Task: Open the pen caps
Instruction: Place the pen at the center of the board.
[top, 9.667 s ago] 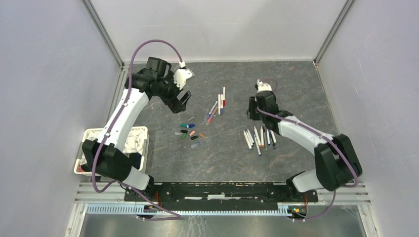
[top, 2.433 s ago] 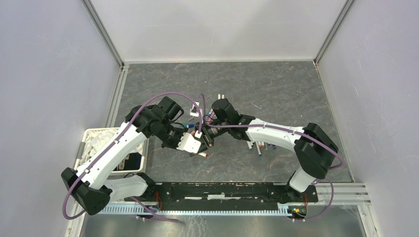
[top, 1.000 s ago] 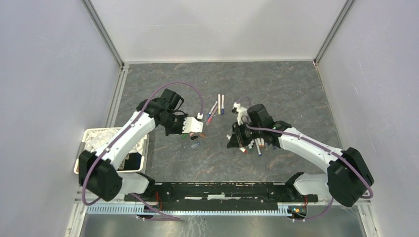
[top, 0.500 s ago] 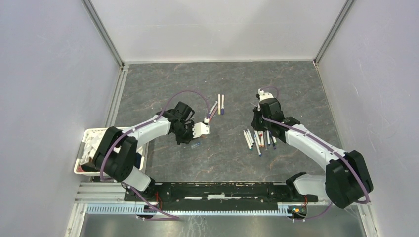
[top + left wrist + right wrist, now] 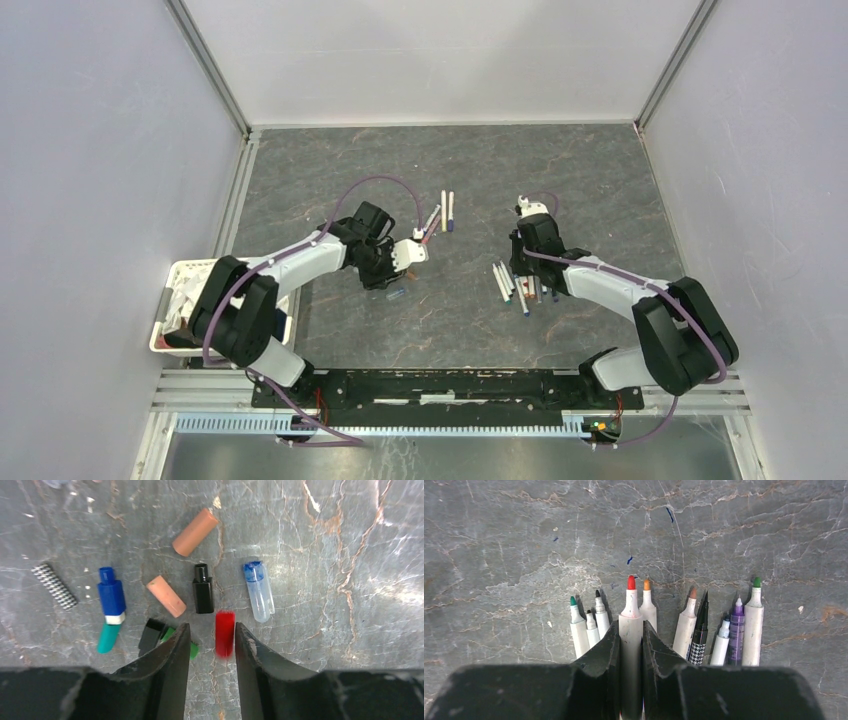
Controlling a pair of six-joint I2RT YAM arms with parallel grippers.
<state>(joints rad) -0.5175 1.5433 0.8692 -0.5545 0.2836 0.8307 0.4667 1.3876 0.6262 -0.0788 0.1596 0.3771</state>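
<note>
Left of centre on the dark surface (image 5: 600,160), the left claw (image 5: 212,630) hovers low over the scatter of loose caps (image 5: 166,596), and its fingers stand apart. A red cap (image 5: 225,634) shows in that gap, blurred, just beside one finger and not pinched as far as I can see. This looks like the drop-off spot, with caps kept together and out of the way of the pens. Around it lie a black cap (image 5: 202,589), a blue cap (image 5: 111,595), a clear cap (image 5: 260,592) stained blue, and a small checkered cap off to one side.

Over right of centre, the right claw (image 5: 630,626) is clamped on a red-tipped pen (image 5: 630,607), with the bare tip pointing out ahead and the white barrel squeezed between both fingers. It sits in line with the row of uncapped pens (image 5: 754,625), their green, orange, purple and black tips all facing the same way. My read is that it's being set down with the finished ones.

Toward the far edge, between the two arms, four more pens (image 5: 443,212) lie apart from both groups. They look capped, though they're too small to be sure. If so, they're what remains, and most of the job is done.
</note>
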